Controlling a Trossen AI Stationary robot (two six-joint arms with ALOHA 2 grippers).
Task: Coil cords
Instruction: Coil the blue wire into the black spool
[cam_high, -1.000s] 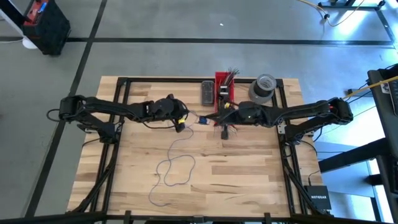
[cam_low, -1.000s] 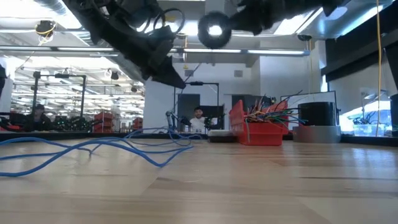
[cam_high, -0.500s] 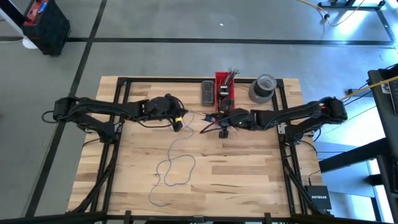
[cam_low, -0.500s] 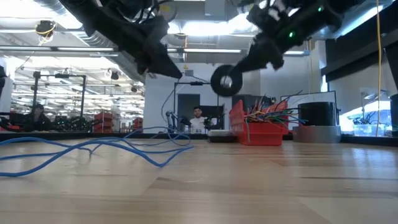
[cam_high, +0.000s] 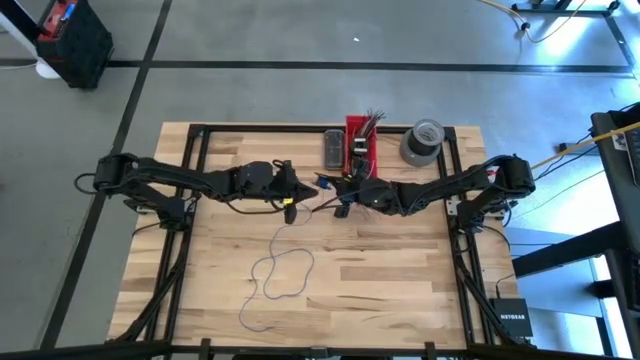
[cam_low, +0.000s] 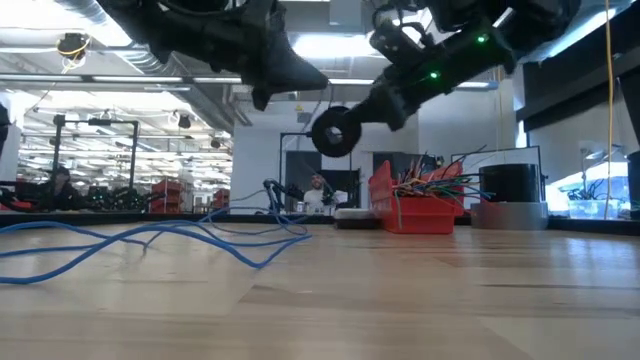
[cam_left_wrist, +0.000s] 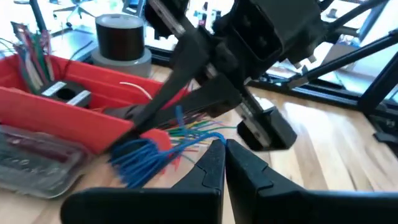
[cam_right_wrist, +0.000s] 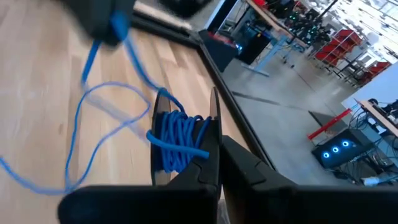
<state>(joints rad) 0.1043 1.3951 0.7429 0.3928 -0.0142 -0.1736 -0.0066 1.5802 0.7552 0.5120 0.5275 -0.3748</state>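
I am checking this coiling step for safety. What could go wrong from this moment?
1. The right gripper is shut on a blue cord coil; its turns look loose and could slip off.
2. The left gripper, also shut on the cord, is very near the right; they might collide.
3. Slack loops on the table may tangle.

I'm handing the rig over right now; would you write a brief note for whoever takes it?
Left gripper: shut on the blue cord, above table centre.
Right gripper: shut on a small blue coil of wound cord, facing the left one.
Done: a few turns wound.
Left: most of the cord lies in loose loops on the table; wind it in.
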